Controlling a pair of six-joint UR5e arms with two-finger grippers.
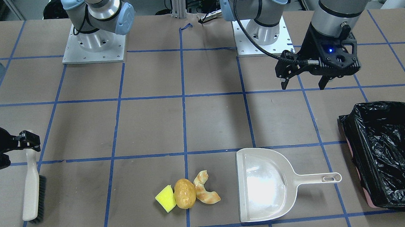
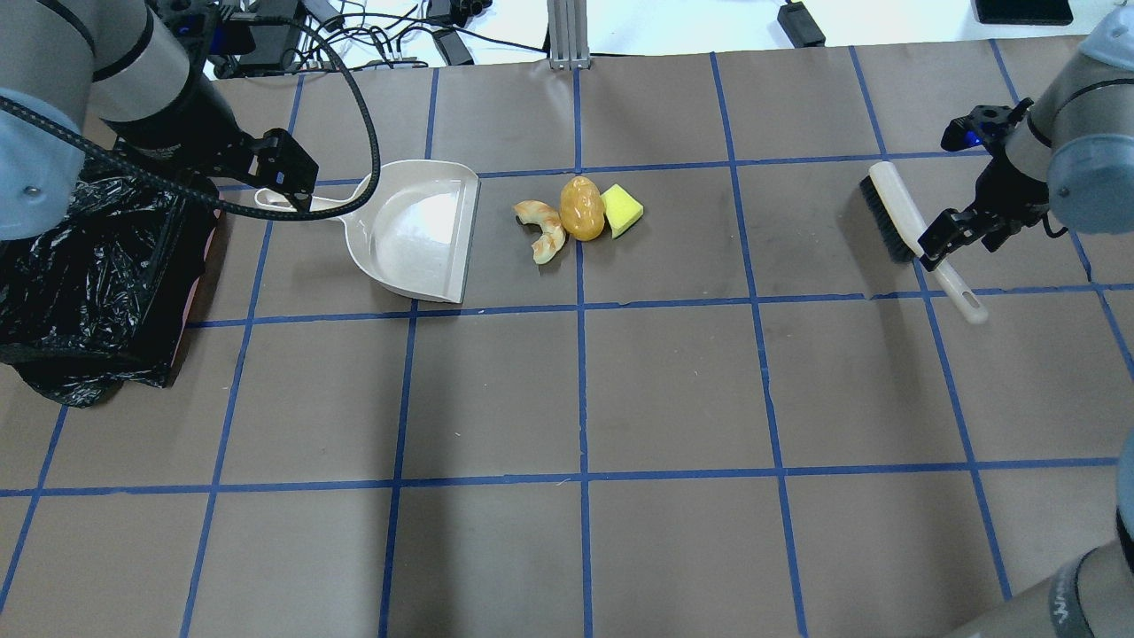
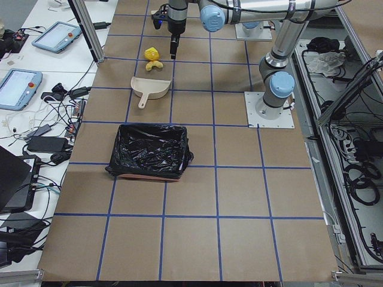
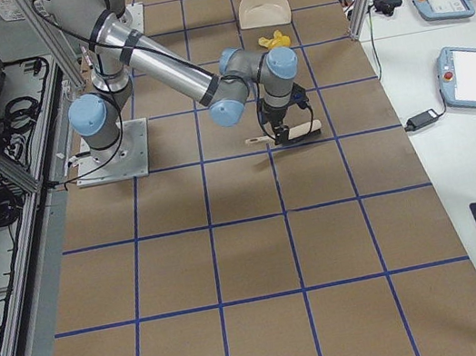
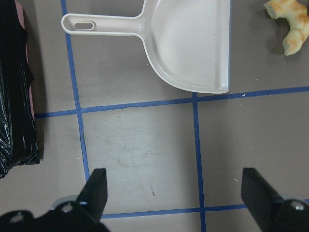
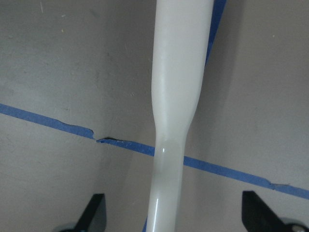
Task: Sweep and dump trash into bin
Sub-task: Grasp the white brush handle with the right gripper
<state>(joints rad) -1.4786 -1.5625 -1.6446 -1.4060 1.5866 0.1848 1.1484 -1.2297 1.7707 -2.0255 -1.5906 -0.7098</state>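
Note:
The trash lies together on the table: a yellow sponge wedge [image 1: 165, 198], a brown potato [image 1: 185, 193] and a pale croissant piece [image 1: 205, 190]. A beige dustpan [image 1: 263, 189] lies beside them, its mouth toward the trash. The bin [image 1: 390, 153], lined with black plastic, stands beyond the dustpan handle. My left gripper [image 1: 304, 85] is open and empty, raised above the table near the dustpan handle [image 2: 306, 206]. My right gripper [image 1: 29, 139] is open and hovers above the white handle [image 6: 176, 96] of a brush [image 1: 30, 196] with black bristles.
Both arm bases [image 1: 94, 46] stand on metal plates at the table's robot side. Blue tape lines [image 1: 185, 121] divide the brown table into squares. The brush in the overhead view [image 2: 895, 217] lies far from the trash [image 2: 581, 208].

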